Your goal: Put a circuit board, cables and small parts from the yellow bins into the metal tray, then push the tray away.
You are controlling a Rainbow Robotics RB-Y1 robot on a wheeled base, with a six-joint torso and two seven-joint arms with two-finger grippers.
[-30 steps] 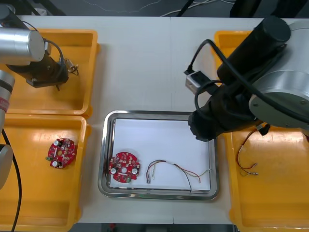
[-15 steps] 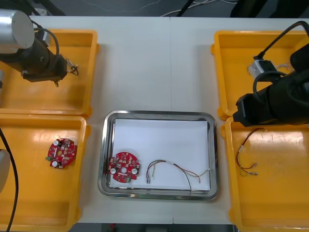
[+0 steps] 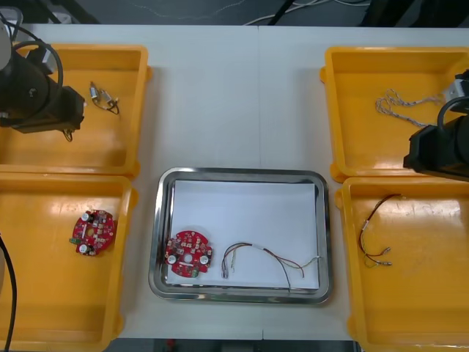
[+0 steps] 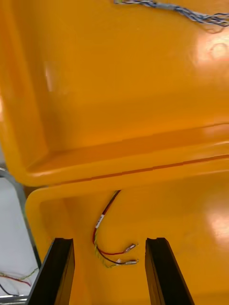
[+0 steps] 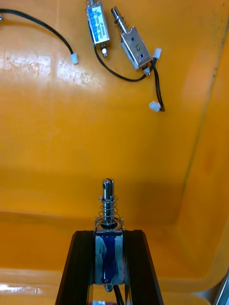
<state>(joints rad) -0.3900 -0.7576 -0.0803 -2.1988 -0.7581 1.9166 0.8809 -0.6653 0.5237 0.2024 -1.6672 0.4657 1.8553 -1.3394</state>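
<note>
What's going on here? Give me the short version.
The left end effector, over the far left yellow plastic bin, is shut on a small metal part with a spring. The right end effector hangs open above the right bins, facing a red and yellow cable in the near right yellow bin. The shiny metal tray already holds a round red circuit board and a thin loose cable.
</note>
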